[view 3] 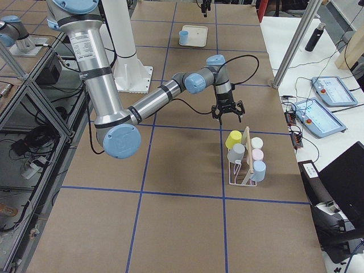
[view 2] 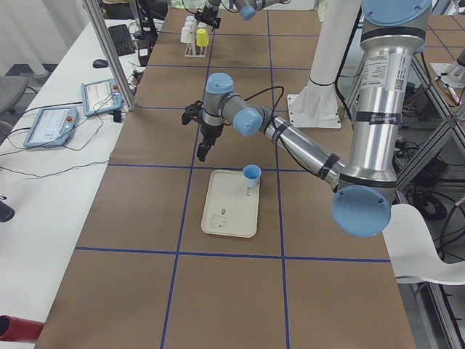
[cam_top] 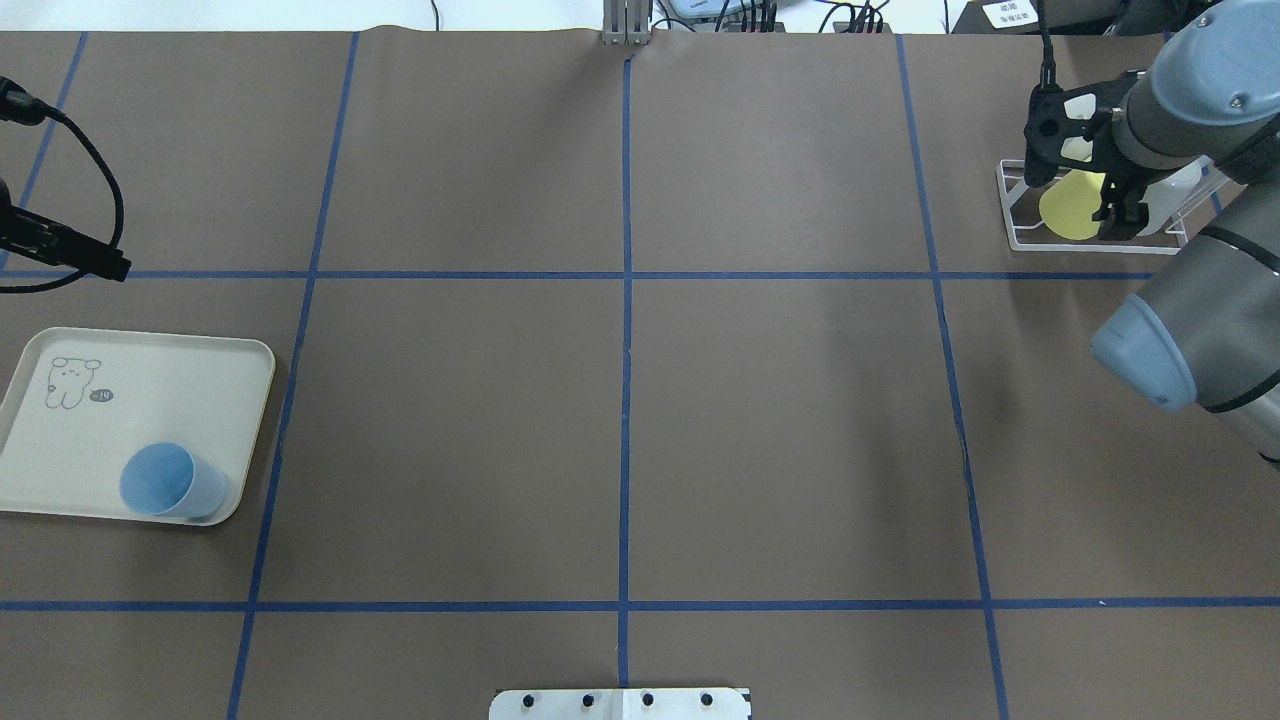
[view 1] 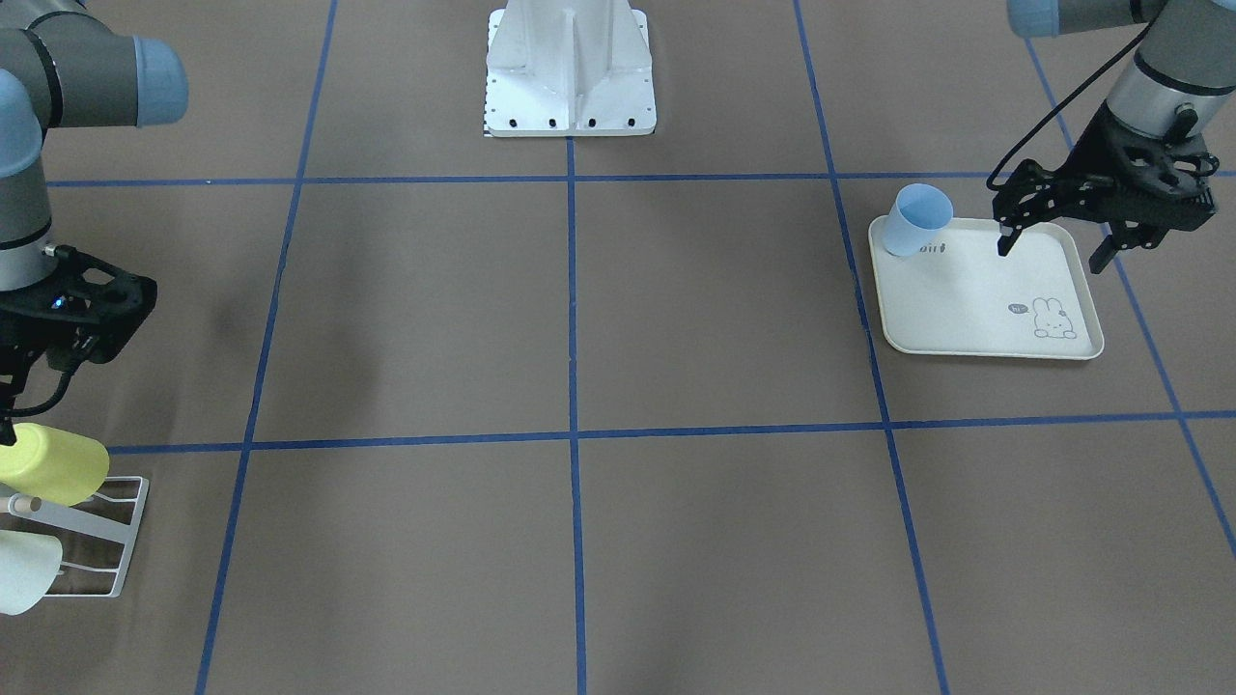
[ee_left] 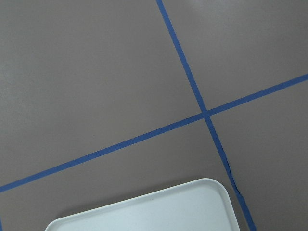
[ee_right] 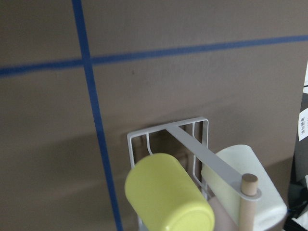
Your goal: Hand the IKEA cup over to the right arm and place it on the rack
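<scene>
Right end effector (view 3: pixel 227 116) gapes empty just above the yellow cup (view 3: pixel 233 138) on the rack (ee_right: pixel 202 153) (left end effector (view 1: pixel 1052 257) equally wide, empty).

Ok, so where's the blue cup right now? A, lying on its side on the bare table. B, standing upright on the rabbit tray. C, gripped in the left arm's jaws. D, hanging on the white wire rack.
B: the blue cup stands mouth up on the cream tray, close to one of its corners.
</scene>
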Robot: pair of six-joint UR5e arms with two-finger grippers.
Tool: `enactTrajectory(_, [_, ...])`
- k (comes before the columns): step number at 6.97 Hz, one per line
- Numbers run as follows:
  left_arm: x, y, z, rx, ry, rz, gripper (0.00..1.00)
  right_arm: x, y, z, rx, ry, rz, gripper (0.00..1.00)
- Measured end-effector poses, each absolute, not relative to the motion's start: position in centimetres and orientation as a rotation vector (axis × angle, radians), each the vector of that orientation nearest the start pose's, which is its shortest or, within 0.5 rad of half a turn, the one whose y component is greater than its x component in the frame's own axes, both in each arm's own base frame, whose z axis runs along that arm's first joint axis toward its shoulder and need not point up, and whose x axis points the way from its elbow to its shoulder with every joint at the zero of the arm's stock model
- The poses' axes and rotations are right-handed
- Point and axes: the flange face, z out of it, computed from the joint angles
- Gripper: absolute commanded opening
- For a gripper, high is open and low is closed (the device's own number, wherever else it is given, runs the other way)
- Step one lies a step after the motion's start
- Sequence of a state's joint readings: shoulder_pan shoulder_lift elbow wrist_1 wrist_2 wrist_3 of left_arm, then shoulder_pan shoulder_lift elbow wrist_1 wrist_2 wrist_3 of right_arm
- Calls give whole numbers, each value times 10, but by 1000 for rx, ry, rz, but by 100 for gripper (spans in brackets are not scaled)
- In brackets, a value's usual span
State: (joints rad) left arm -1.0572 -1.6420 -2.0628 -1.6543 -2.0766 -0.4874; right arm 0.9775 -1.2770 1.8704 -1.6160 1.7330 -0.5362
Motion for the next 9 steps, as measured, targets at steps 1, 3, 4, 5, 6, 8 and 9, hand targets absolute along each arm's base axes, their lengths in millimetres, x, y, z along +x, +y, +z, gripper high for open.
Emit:
enactTrajectory(1, [176, -468, 389, 294, 740, 149, 100, -247, -538, 360, 643, -355, -936, 99])
enactTrajectory(3, [198, -442, 412, 256, 768, 132, 100, -299, -506, 317, 751, -672, -629, 99])
enactTrajectory(4, [208, -422, 426, 252, 806, 118, 100, -314, -496, 298, 753, -758, -570, 99])
enactTrajectory(5, [219, -402, 437, 241, 835, 107, 100, -323, -491, 284, 743, -809, -553, 99])
enactTrajectory(6, [232, -386, 445, 227, 840, 98, 100, -328, -490, 274, 721, -831, -553, 99])
enactTrajectory(8, [251, -363, 457, 207, 835, 97, 100, -333, -491, 264, 689, -832, -551, 99])
enactTrajectory(9, [253, -354, 463, 197, 834, 106, 100, -333, -492, 262, 685, -831, -551, 99])
